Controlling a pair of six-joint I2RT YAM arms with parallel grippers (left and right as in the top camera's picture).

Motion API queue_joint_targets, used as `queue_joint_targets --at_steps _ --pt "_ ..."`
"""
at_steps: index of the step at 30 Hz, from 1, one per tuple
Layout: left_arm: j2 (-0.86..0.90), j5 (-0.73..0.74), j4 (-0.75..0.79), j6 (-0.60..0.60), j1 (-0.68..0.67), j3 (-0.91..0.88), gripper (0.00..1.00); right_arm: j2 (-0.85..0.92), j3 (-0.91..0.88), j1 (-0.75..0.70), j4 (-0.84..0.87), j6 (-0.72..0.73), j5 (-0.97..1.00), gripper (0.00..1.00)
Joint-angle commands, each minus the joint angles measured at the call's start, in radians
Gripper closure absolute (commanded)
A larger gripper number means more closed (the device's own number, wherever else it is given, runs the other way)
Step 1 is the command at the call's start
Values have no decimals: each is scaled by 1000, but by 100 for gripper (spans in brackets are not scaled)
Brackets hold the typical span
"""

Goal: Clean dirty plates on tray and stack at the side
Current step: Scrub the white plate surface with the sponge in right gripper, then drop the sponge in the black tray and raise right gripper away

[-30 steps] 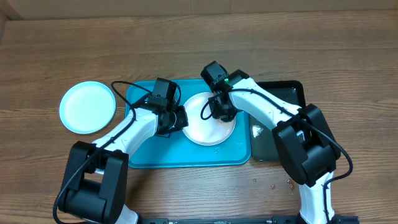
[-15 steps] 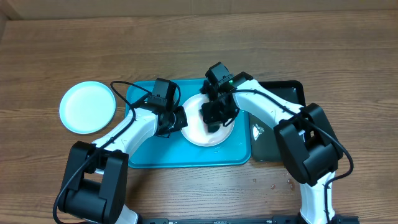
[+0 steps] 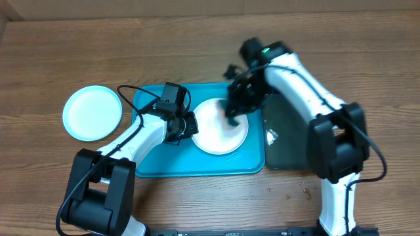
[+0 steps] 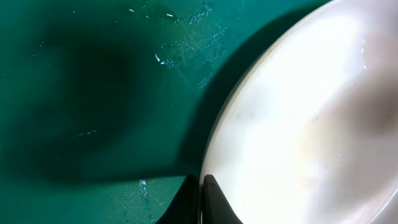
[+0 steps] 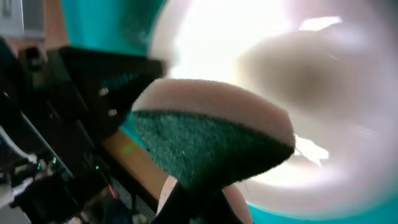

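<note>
1. The turquoise tray (image 3: 157,160) lies in the middle of the wooden table (image 3: 197,39), long side running left to right.
2. The white plate (image 3: 216,131) sits on the tray's right half, its rim close to the tray's right edge.
3. The left gripper (image 3: 190,124) is at the plate's left edge. In the left wrist view its fingertips (image 4: 208,196) are pinched together on the rim of the plate (image 4: 311,124), one on each side, over the tray floor (image 4: 93,93).
4. The right gripper (image 3: 235,113) is over the upper right part of the white plate, its arm reaching in from the right above the black tray (image 3: 295,137).
5. In the right wrist view the right gripper (image 5: 199,199) is clamped on a sponge (image 5: 205,137) with a dark green scouring face and a pale back. The plate (image 5: 249,37) fills the view behind it, blurred and overexposed.
6. The sponge is lifted clear of the plate.
7. The light blue plate (image 3: 92,113) lies flat on the table, left of the tray and apart from it.
8. The black tray lies just beside the turquoise tray's right edge.
</note>
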Motion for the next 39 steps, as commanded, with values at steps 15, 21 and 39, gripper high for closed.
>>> queue_joint_targets --at_steps 15,21,39 --pt "-4 5 3 5 -7 12 95 -45 -110 -268 -111 156 608 96" --pt "-4 4 3 5 -7 12 95 -45 -179 -268 -18 180 698 96" --pt "-3 -22 -6 5 -7 12 77 -45 10 -311 -129 186 679 48"
